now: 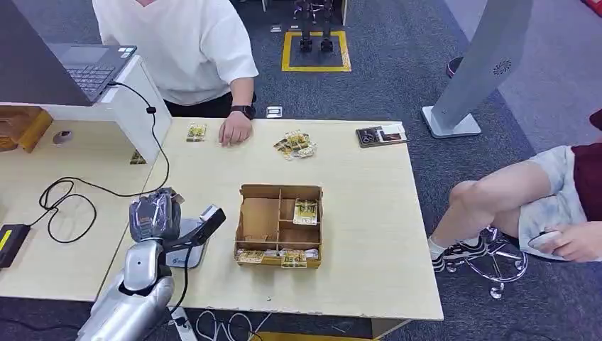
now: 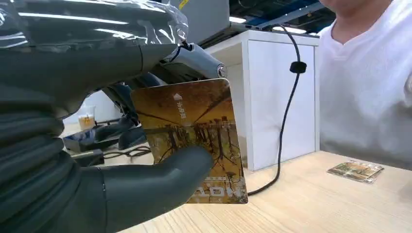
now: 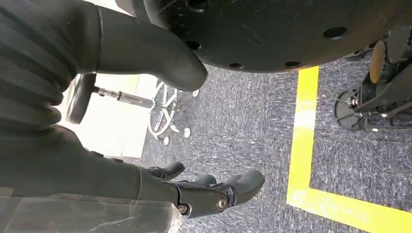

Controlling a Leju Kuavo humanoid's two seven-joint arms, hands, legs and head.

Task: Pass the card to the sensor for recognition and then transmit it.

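Fingers and thick grey thumb of the left hand (image 2: 97, 160) pinched a brown-and-gold printed plastic card (image 2: 192, 131) upright, just beside the grey scanner (image 1: 192, 238) left of the partitioned cardboard box (image 1: 278, 224). White lettering on the card was upside down and unreadable. The right hand (image 3: 145, 179) hung over the carpet, fingers apart, holding nothing.

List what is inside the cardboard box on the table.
The cardboard box has dividers. One card lies in a right-hand compartment, and more cards lie along its near edge. The near wall hides part of that row; the larger left compartment looks empty.
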